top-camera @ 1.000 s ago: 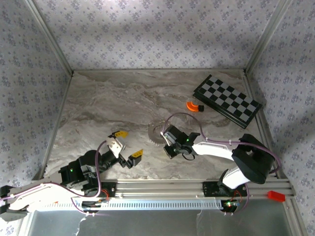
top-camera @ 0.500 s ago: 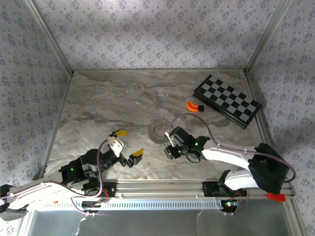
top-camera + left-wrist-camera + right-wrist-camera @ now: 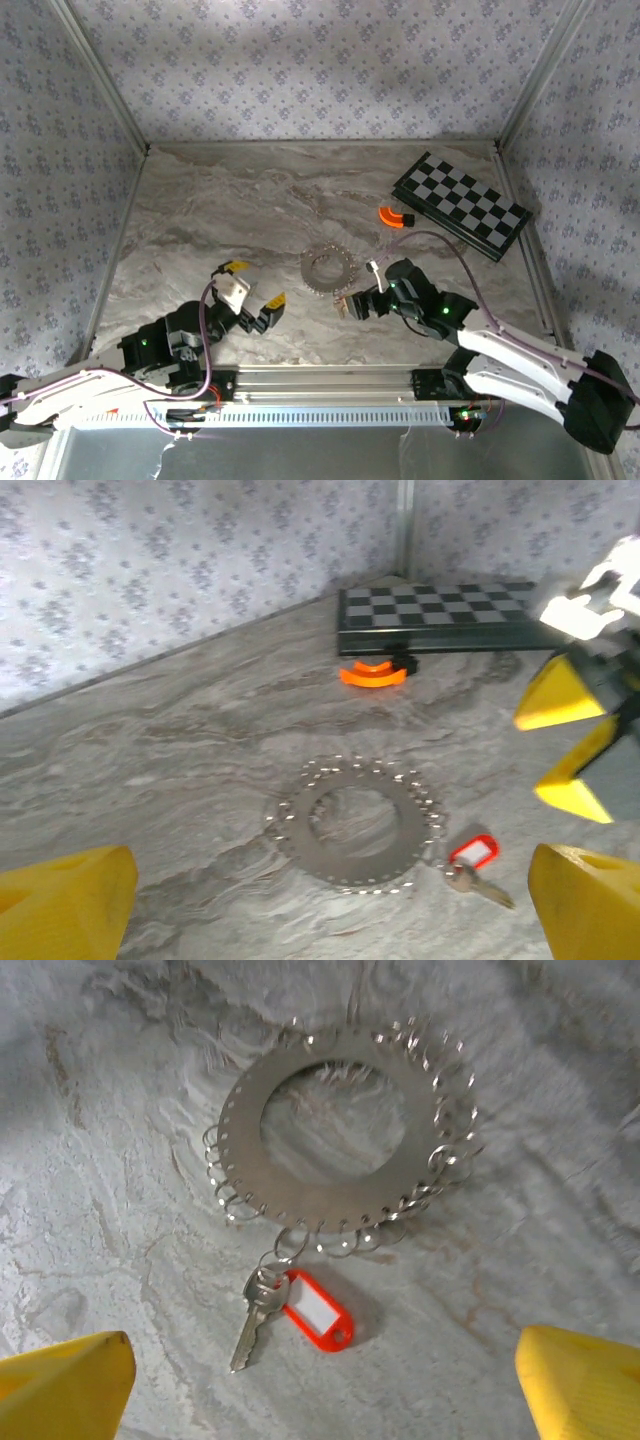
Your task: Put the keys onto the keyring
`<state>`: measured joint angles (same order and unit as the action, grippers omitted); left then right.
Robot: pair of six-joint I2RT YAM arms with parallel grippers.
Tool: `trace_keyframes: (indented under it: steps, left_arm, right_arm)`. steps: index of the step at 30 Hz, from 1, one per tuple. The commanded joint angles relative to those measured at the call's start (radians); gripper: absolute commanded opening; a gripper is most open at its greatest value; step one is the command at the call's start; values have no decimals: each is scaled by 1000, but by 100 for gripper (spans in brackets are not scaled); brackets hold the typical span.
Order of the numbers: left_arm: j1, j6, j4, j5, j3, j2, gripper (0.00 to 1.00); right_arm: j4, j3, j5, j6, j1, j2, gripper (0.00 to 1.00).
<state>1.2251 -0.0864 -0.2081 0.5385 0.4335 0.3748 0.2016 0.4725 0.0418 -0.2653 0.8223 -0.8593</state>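
The keys [image 3: 256,1312] lie flat on the table [image 3: 520,1260] just ahead of the right gripper [image 3: 322,1385], whose jaws stand wide and empty. They look hooked to the keyring [image 3: 320,1198] beyond. The metal is probably light, thin and slippery, so the red tag [image 3: 318,1315] seems the best place to pinch. The left gripper [image 3: 325,910] gapes too.

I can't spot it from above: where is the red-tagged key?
Right wrist view: the key lies at the keyring's rim nearest the camera, ahead of the open right pincer.
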Motion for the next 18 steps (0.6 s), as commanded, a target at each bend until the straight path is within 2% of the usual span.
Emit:
trace_keyframes:
  steps: [1,4,8,15,18]
  left_arm:
    - [3,1,-75,184,38,22,100]
    - [-8,-34,-149,306,38,38,99]
    - [-50,-81,-200,389,28,40,99]
    - [-146,-33,-110,562,-31,-20,99]
    - [-222,31,-28,566,-77,-8,99]
  right_arm:
    - [-1,-23,57,42,-29,75,100]
    - [9,-39,109,46,-71,132,100]
    - [13,-54,121,36,-151,178,100]
    - [39,-60,165,18,-272,198,100]
    - [44,-58,153,12,-340,191,100]
